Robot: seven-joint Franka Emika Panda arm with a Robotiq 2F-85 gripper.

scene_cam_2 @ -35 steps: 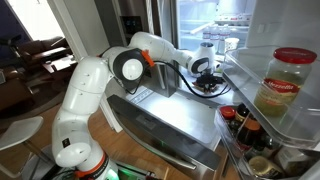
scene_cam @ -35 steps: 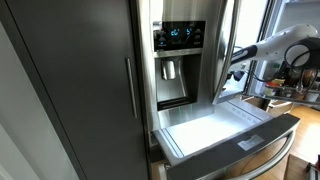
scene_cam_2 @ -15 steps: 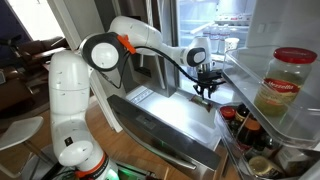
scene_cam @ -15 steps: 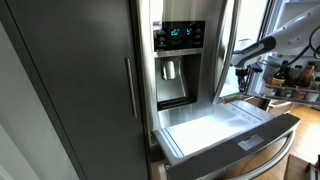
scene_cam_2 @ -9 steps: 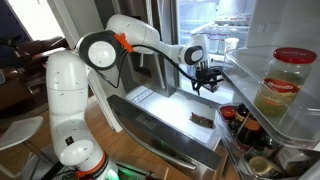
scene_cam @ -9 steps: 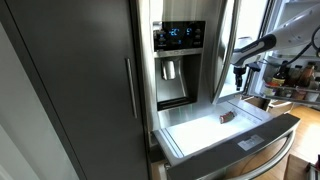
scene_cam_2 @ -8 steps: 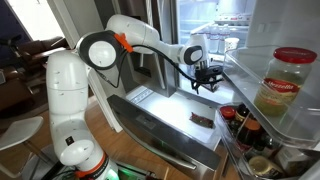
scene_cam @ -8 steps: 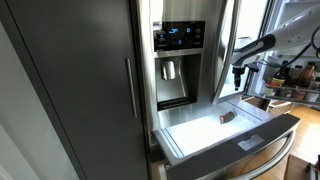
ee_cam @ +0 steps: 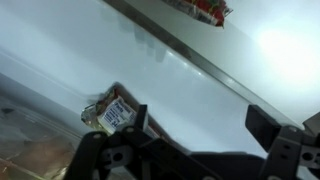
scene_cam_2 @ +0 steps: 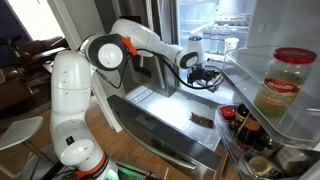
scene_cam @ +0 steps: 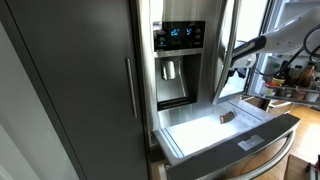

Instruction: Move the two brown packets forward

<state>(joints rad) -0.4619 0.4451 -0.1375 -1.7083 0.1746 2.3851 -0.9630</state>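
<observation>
One small dark-brown packet [scene_cam: 226, 118] lies flat on the white floor of the pulled-out fridge drawer [scene_cam: 195, 128], toward its end by the open door's shelves, and shows in both exterior views [scene_cam_2: 203, 120]. My gripper [scene_cam: 237, 68] hangs above the fridge floor behind the drawer, clear of that packet, with its jaws open and nothing between them [scene_cam_2: 205, 75]. In the wrist view the gripper [ee_cam: 200, 115] is spread wide over white floor. A small brown-yellow packet with a white label [ee_cam: 112, 112] lies beside the left finger [ee_cam: 140, 118]. I cannot tell whether it is the same packet.
The open fridge door shelf holds a large jar [scene_cam_2: 283, 85] and several bottles [scene_cam_2: 240, 125] right beside the drawer. The drawer's dark front panel [scene_cam: 240, 145] juts out. The shut door with the dispenser [scene_cam: 178, 60] stands on the far side.
The gripper has opened and let go of the brown packet, which now lies on the drawer floor. The gripper has then risen and drawn back from it.
</observation>
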